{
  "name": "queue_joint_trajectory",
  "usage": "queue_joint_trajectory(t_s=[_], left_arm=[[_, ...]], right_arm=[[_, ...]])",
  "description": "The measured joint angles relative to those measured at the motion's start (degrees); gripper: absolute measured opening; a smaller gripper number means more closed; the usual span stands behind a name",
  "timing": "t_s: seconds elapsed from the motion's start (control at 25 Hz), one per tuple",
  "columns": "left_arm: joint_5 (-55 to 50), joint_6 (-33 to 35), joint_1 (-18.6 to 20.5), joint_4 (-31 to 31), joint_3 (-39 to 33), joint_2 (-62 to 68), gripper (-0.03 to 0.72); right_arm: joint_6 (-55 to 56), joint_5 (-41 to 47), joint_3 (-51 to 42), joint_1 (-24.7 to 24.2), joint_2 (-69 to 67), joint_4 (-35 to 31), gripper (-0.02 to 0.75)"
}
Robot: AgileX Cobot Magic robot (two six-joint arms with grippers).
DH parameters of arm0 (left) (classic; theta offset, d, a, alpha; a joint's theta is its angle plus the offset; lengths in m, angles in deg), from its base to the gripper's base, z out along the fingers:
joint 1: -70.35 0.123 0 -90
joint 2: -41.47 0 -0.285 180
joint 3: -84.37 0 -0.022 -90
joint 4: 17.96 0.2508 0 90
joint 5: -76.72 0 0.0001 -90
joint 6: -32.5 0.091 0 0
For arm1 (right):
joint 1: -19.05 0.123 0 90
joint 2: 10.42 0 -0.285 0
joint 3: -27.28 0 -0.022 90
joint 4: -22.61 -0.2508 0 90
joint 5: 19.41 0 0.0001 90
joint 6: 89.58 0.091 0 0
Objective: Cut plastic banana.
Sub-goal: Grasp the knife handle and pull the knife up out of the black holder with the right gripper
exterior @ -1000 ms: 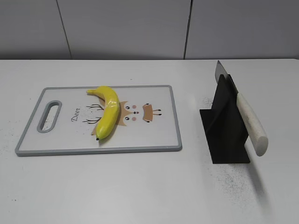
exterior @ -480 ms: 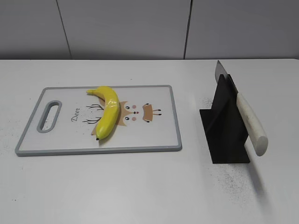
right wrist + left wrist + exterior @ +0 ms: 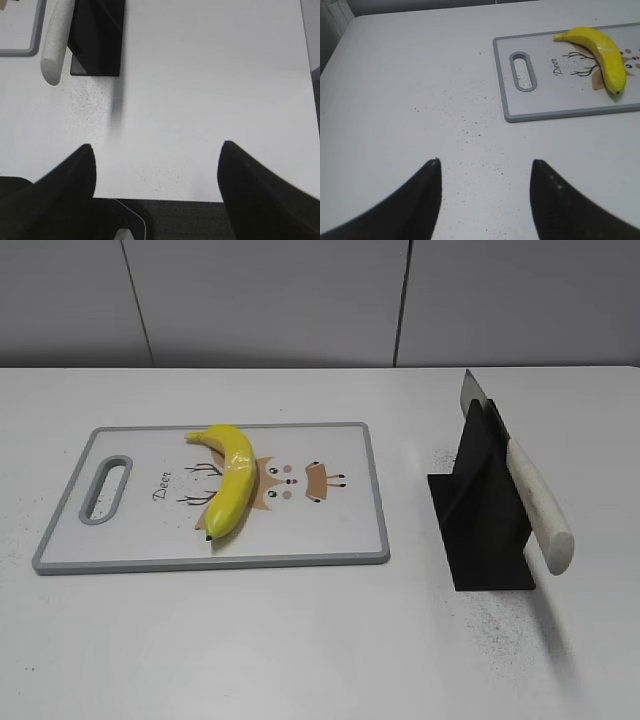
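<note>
The yellow plastic banana [image 3: 230, 477] lies on a white cutting board with a grey rim [image 3: 375, 490] at the left of the table; both also show in the left wrist view, the banana [image 3: 602, 50] and the board [image 3: 502, 80]. A knife with a white handle [image 3: 538, 503] rests in a black stand [image 3: 480, 510] at the right; the handle [image 3: 56, 40] and stand [image 3: 97, 37] show in the right wrist view. My left gripper [image 3: 485, 162] is open and empty over bare table, left of the board. My right gripper [image 3: 156, 146] is open and empty near the table's front edge.
The board has a handle slot [image 3: 106, 490] at its left end and a deer drawing under the banana. Dark specks lie on the white table around the stand [image 3: 500, 625]. The table's front edge [image 3: 165, 200] shows in the right wrist view. Neither arm shows in the exterior view.
</note>
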Motion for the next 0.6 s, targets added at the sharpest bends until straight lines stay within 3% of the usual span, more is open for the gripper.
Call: queue_joint_trajectory(t_s=[0.16, 0.6], left_arm=[[0.0, 0.0, 0.0, 0.0, 0.0, 0.0, 0.528], [0.0, 0.0, 0.0, 0.0, 0.0, 0.0, 0.526]], right_arm=[[1.53, 0.63, 3.5, 1.29, -5.51, -0.72, 0.571], [8.62, 0.83, 8.58, 17.4, -20.53, 2.46, 0.571]])
